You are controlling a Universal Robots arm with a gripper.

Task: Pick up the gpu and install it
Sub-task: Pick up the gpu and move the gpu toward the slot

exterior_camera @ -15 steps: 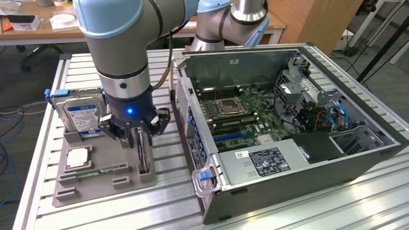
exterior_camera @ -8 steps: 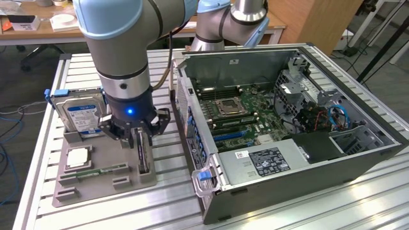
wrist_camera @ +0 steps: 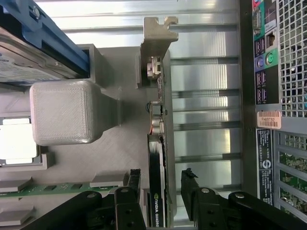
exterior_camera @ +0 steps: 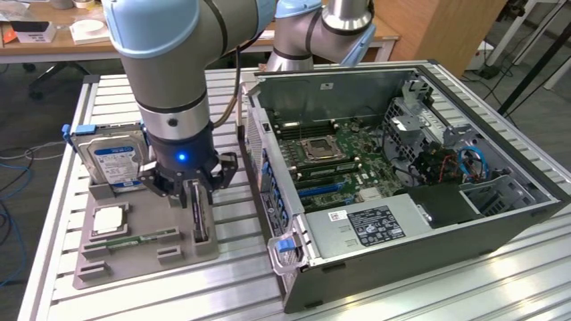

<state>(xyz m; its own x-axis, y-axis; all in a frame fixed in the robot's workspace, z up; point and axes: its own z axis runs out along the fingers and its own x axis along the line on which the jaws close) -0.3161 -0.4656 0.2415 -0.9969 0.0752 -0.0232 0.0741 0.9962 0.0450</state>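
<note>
The gpu (exterior_camera: 200,219) stands on its long edge in a slot of the grey holder tray (exterior_camera: 134,259), which lies on the slatted counter (exterior_camera: 402,294). In the exterior view the card sits at about 8 o'clock from the open computer case (exterior_camera: 499,231) and at about 4 o'clock from the hard drive (exterior_camera: 111,160). A memory stick (exterior_camera: 143,239) lies in the same tray.

The gripper (exterior_camera: 189,187) hangs directly over the card with its jaws apart. In the wrist view the fingers (wrist_camera: 133,184) straddle the dark body of the gpu (wrist_camera: 156,167), one on each face, with a gap showing on both sides. Nothing is clamped yet.

The card looks light and stiff, a thin board that would not flex much but would not take twisting well. Its faces carry small parts that could be crushed or scraped, so the flat dark shroud near the middle of its length seems the safest place to pinch. The silvery bracket (wrist_camera: 156,40) at the far end is harder but narrow and probably slippery. A grip across the two broad faces, square to the card, should let it lift straight out of the slot.
</note>
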